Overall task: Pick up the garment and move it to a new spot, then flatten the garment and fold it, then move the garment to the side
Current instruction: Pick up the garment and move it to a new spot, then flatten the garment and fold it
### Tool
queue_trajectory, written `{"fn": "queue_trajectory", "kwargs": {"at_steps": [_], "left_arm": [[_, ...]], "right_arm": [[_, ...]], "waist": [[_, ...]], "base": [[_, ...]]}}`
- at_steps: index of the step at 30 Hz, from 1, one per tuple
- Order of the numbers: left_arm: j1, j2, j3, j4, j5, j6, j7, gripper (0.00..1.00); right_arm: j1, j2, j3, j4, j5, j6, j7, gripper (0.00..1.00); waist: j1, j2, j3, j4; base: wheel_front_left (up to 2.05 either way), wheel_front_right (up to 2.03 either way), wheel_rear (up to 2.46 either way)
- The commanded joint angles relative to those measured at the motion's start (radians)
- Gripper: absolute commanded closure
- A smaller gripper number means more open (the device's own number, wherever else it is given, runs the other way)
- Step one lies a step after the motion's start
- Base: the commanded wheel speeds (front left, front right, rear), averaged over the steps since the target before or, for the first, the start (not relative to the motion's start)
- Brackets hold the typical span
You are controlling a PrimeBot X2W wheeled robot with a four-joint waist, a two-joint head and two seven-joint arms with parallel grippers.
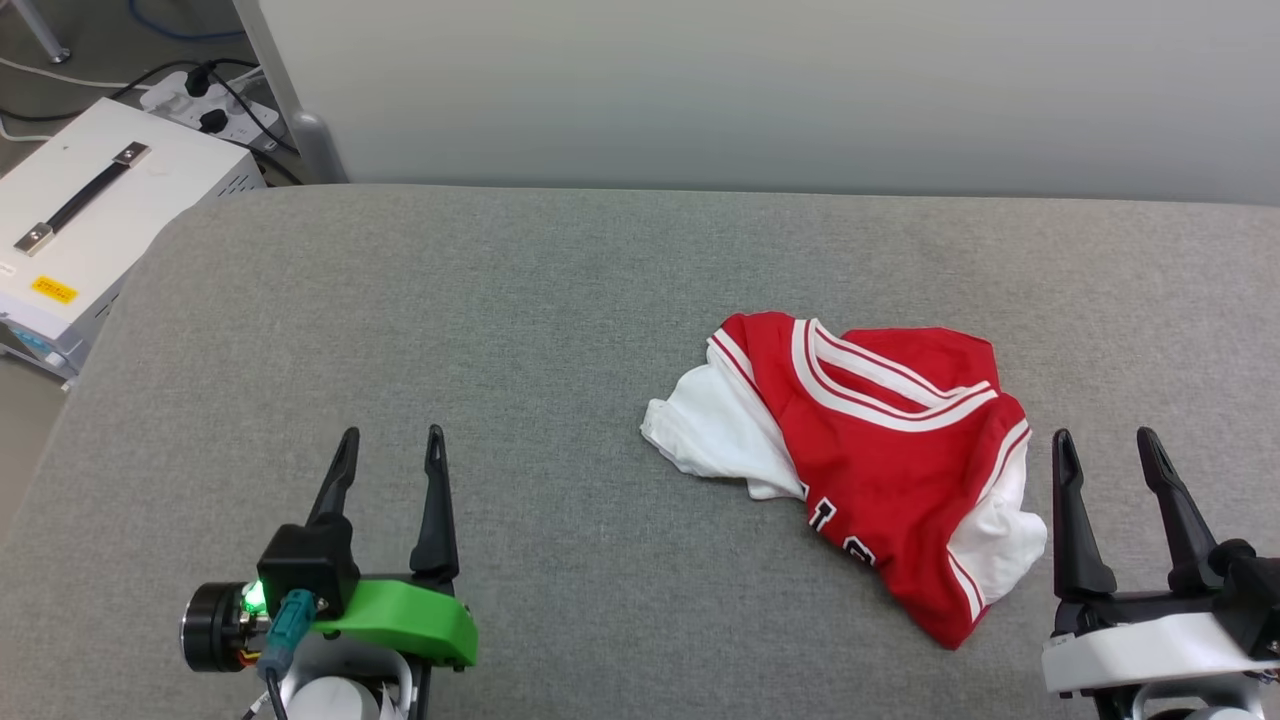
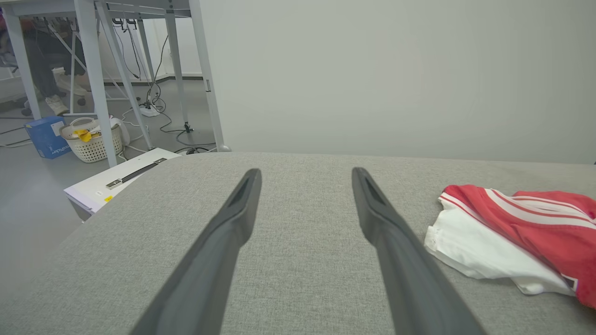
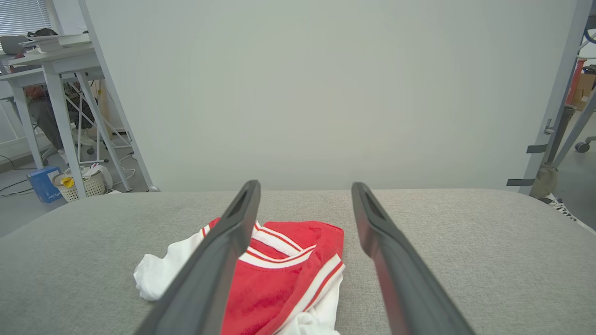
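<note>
Grey tabletop (image 1: 500,330) is carrying the crumpled garment (image 1: 880,460) just beside the right gripper (image 1: 1102,434), it and the left gripper (image 1: 392,437) hovering with fingers spread and empty, and pinching one loose layer is likely risking a bunched drag.

Garment (image 1: 880,470) lettering partly folded under, illegible; nothing else readable.

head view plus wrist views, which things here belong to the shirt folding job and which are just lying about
In the job:
- garment, crumpled on the grey table
- left gripper, open
- right gripper, open

Just lying about:
- white case with a black handle
- power strip
- laundry basket
- blue box
</note>
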Motion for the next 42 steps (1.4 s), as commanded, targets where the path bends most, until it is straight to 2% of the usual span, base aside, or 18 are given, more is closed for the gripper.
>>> {"fn": "queue_trajectory", "kwargs": {"at_steps": [1,12,26,34,38,42], "left_arm": [[0.02,-0.012,0.012,0.004,0.019,-0.013,-0.006,0.0],[0.051,-0.078,0.084,0.033,0.087,-0.085,-0.006,0.0],[0.023,-0.115,0.142,0.068,0.119,-0.14,-0.006,0.0],[-0.181,-0.096,0.159,0.095,0.118,-0.21,-0.006,0.0],[-0.34,-0.054,0.124,0.131,0.117,-0.24,-0.006,0.0],[-0.488,-0.012,0.065,0.188,0.102,-0.251,-0.002,0.0]], "right_arm": [[0.015,-0.002,-0.001,0.006,-0.007,-0.001,-0.005,0.0],[0.042,-0.002,-0.004,0.033,-0.018,-0.001,-0.005,0.0],[0.037,-0.002,0.004,0.042,-0.018,-0.001,-0.005,0.0],[0.007,-0.002,0.011,0.033,-0.017,-0.001,-0.005,0.0],[-0.019,-0.002,0.022,0.029,-0.016,-0.001,-0.005,0.0],[-0.044,-0.002,0.027,0.024,-0.013,-0.001,-0.005,0.0]], "waist": [[0.0,0.0038,-0.002,0.003],[0.0,0.0038,-0.005,0.013],[0.0,0.0038,-0.001,0.009],[0.0,0.0038,0.034,-0.002],[0.0,0.0038,0.068,-0.022],[0.0,0.0038,0.102,-0.042]], "base": [[0.0,0.0,0.0],[0.0,0.0,0.0],[0.0,0.0,0.0],[0.0,0.0,0.0],[0.0,0.0,0.0],[0.0,0.0,0.0]]}}
